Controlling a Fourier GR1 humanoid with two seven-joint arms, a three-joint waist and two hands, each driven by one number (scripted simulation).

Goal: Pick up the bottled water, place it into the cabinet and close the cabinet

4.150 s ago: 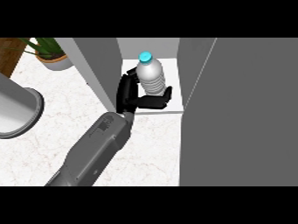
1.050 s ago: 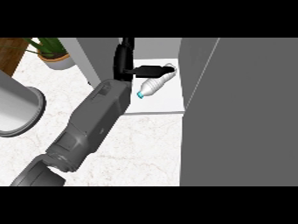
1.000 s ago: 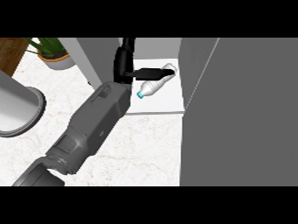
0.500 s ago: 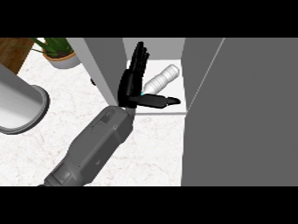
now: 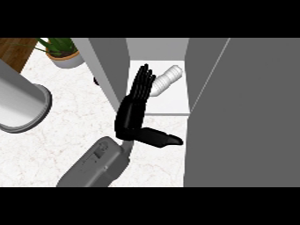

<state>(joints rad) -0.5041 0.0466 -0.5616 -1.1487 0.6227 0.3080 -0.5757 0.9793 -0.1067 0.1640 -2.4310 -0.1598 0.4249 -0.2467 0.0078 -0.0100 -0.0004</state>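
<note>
Bottle, place: the pale plastic water bottle lies on its side on the white cabinet floor, inside the grey cabinet. It sits toward the back, apart from the front lip.
Bottle, axis: the long axis runs on a slant, far-right to near-left. The rounded end that shows points at the far right corner. The other end is hidden behind my fingers, so I cannot tell which end carries the cap.
Fingers: on my left hand they are straight and together, reaching in along the left wall, just beside the bottle's left flank. Contact is not resolvable. They hold nothing.
Thumb: the thumb juts right, over the white marbled worktop, just before the lip.
Right hand: not seen.
Door: I take the tall grey panel at the right for the open door. Closing is not yet done.
Risk 1: a bottle on its side can roll. A brush from my fingers on the way out could send it forward to the lip.
Risk 2: if it comes to rest across the lip, the door would jam on it.
Risk 3: swinging the door before my thumb and forearm are out would trap them in the opening.
Check: bottle fully inside and hand clear, then push the door.
</note>
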